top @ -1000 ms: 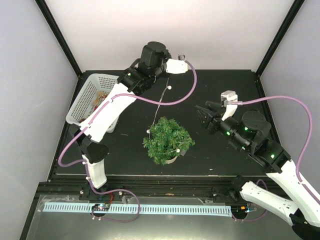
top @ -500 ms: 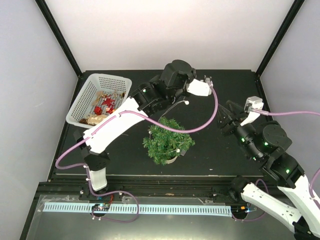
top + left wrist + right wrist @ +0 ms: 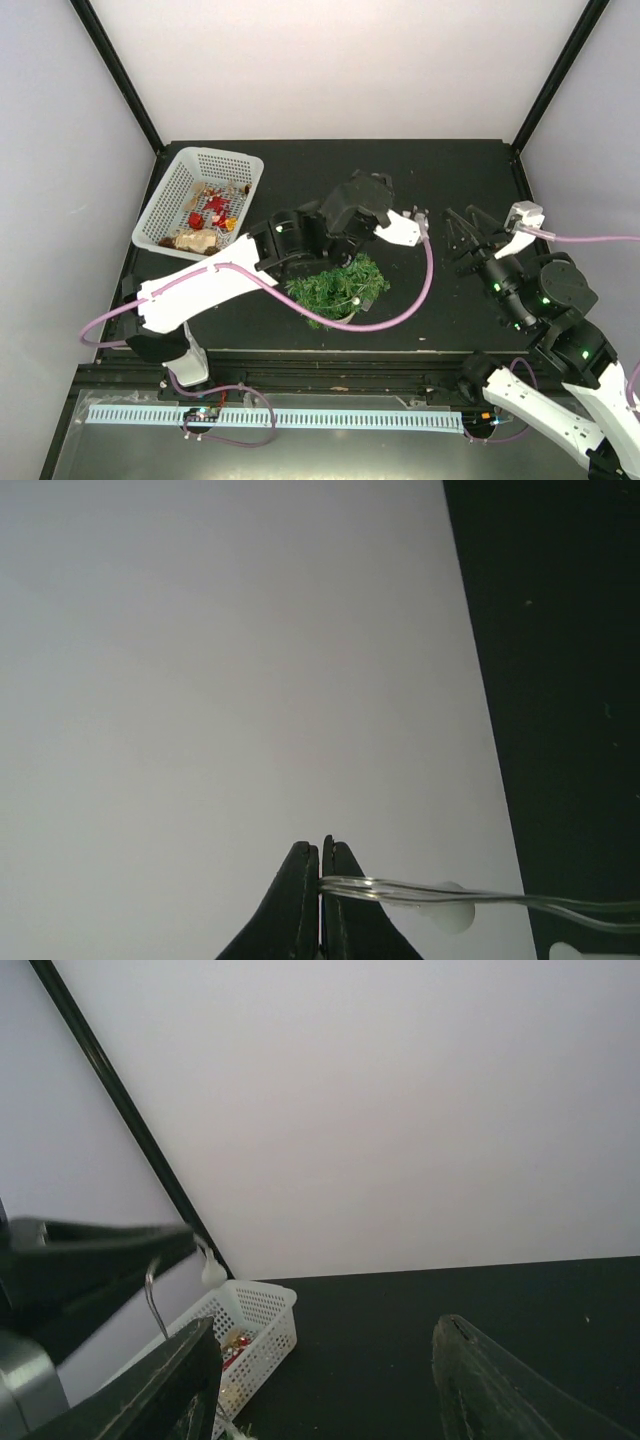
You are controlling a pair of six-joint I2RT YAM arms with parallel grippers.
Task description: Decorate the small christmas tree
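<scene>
The small christmas tree, dark green in a cream pot, stands at the table's front middle, partly under my left arm. My left gripper is just right of and above the tree. In the left wrist view it is shut on a thin clear light string with a white bulb. My right gripper is open and empty, a short way right of the left gripper. In the right wrist view it faces the left gripper's fingers, with the string hanging from them.
A white perforated basket with red and gold ornaments stands at the back left; it also shows in the right wrist view. White walls and black frame posts enclose the black table.
My left arm has swung from the back of the table to the right and forward over the tree, carrying the light string. My right gripper has drawn back to the right.
</scene>
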